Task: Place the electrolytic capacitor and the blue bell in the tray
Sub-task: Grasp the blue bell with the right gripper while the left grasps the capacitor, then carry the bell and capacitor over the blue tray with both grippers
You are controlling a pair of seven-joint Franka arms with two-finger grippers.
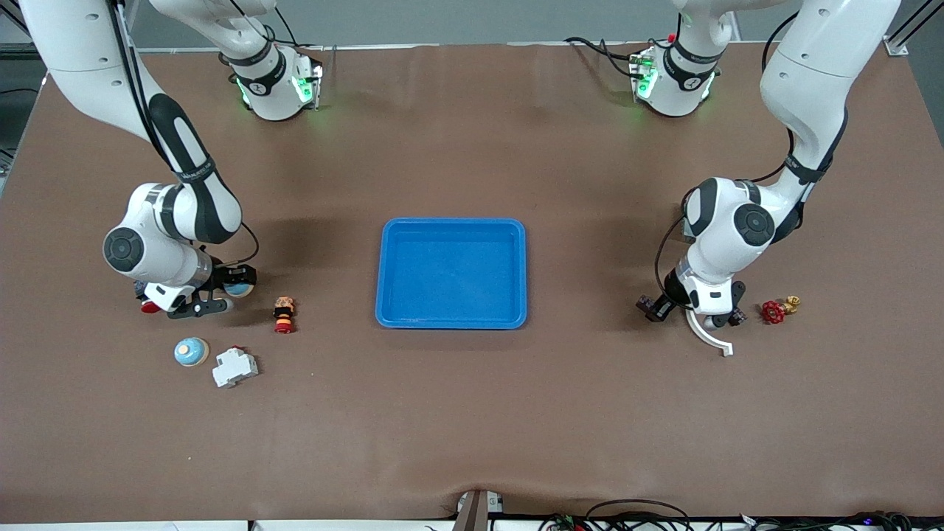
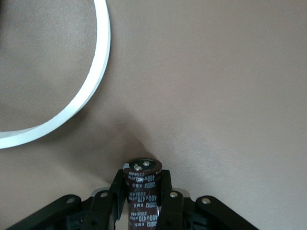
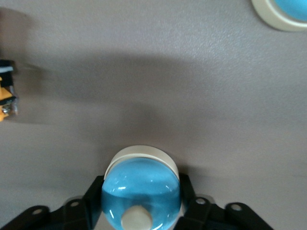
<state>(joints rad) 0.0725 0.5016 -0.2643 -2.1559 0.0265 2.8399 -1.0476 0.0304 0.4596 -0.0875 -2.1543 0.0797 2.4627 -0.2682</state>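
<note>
The bright-blue tray (image 1: 451, 321) lies empty at the table's middle. My left gripper (image 1: 658, 306) is shut on a dark brown electrolytic capacitor (image 1: 650, 306), low at the left arm's end; in the left wrist view the capacitor (image 2: 142, 189) sits between the black fingers (image 2: 171, 206). My right gripper (image 1: 234, 285) is closing on a blue bell (image 1: 240, 287), low at the right arm's end; the right wrist view shows this bell (image 3: 141, 194) between the fingers (image 3: 92, 203). A second blue bell (image 1: 192, 352) stands on the table nearer the front camera and shows in the right wrist view (image 3: 283, 12).
A red-and-orange push button (image 1: 284, 314) and a white breaker (image 1: 234, 366) lie near the right gripper. A red part (image 1: 150, 307) peeks from under the right arm. A white curved strip (image 1: 709, 337) and a red valve (image 1: 774, 311) lie by the left gripper.
</note>
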